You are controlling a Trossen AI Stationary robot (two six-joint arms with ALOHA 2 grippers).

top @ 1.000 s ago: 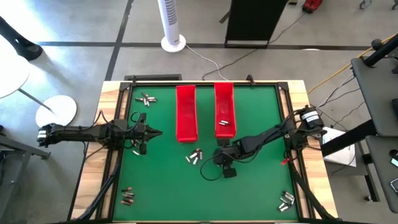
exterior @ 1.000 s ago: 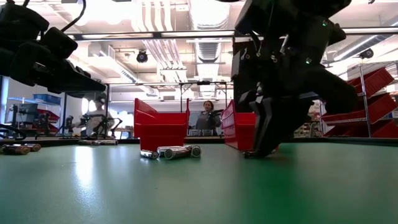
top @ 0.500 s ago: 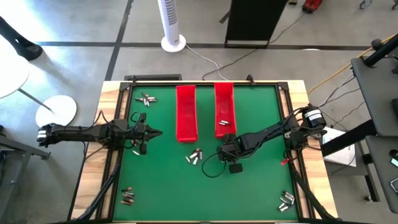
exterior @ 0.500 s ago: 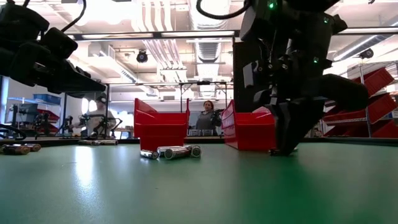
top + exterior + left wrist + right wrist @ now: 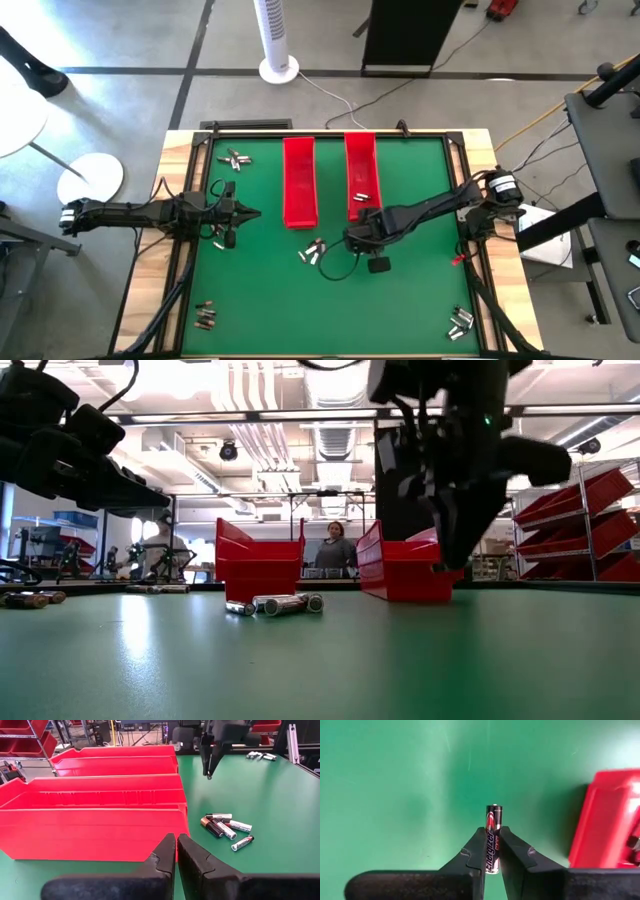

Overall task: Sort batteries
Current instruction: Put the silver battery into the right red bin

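Battery, single, dark cylindrical cell with printed label (image 5: 493, 837), is clamped between the two dark fingers of the right gripper (image 5: 352, 238), which are closed almost completely upon it; the cell's capped end projects beyond the fingertips. Right gripper is held above the green table mat (image 5: 400, 300), just beside the near end of the right-hand long red plastic tray (image 5: 361, 175), clear of the mat surface as seen in the low view (image 5: 450, 550).

Loose cluster of small silvery-white and darker cells (image 5: 313, 251) is laid on the mat near the near end of the left-hand long red plastic tray (image 5: 299, 180), just to the left of the held cell. Several cells appear to be lodged inside the right-hand tray (image 5: 362, 197), though their number cannot be told.

Further groups of cells are listed as follows: one at the far left corner of the mat (image 5: 236, 158); one beside the left arm at mid-table (image 5: 218, 233); one at the near left corner (image 5: 205, 315); one at the near right corner (image 5: 460, 322).

Left gripper (image 5: 252, 212) is held over the left half of the mat, well apart from the trays, its fingers (image 5: 192, 862) pressed together with nothing between them.

A person (image 5: 335, 550) is seen in the room beyond the table.
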